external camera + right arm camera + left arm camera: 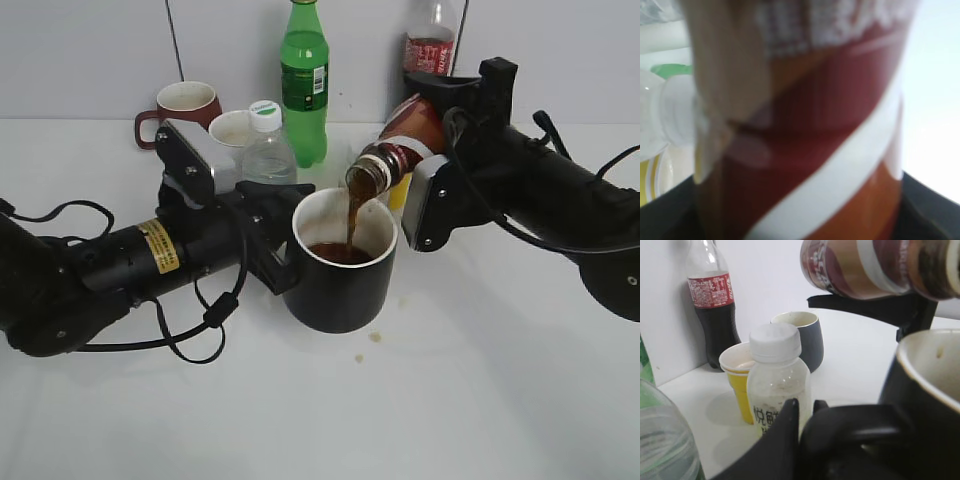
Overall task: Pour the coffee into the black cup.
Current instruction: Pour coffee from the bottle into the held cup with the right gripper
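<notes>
The glossy black cup (335, 290) stands at the table's middle, with brown coffee pooled inside (340, 253). My left gripper (278, 245) is shut on its squarish handle, also seen in the left wrist view (860, 435). My right gripper (430, 150) is shut on the coffee bottle (400, 145), tilted mouth-down over the cup. A brown stream (353, 215) falls from its neck into the cup. The bottle's label fills the right wrist view (805, 125) and shows at the top of the left wrist view (875, 267).
Behind stand a maroon mug (180, 108), a small clear white-capped bottle (267, 145), a green bottle (305, 80), a cola bottle (430, 35), a yellow paper cup (740, 377) and a dark grey mug (802, 337). Small coffee drops (370, 340) lie in front of the cup.
</notes>
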{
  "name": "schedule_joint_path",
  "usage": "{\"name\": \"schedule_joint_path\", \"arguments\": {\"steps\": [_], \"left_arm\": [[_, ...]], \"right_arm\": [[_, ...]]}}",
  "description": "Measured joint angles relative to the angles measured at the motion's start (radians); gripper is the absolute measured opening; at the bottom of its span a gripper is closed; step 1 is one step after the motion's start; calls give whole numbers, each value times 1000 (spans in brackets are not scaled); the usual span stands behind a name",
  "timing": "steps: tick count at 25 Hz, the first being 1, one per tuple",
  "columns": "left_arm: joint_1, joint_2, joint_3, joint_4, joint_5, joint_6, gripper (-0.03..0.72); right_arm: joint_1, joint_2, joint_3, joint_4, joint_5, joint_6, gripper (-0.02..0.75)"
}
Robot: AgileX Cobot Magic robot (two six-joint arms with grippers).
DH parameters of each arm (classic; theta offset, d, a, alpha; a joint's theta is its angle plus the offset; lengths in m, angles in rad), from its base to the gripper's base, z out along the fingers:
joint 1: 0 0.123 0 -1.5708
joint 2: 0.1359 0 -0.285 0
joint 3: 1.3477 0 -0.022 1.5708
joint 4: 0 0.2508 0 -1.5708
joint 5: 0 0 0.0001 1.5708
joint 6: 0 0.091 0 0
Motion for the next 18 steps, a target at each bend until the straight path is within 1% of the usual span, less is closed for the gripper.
{"name": "schedule_joint_path", "arguments": {"steps": [18], "left_arm": [[0,0,0,1,0,0,53]], "right_arm": [[0,0,-18,0,-5,-81,504]]}}
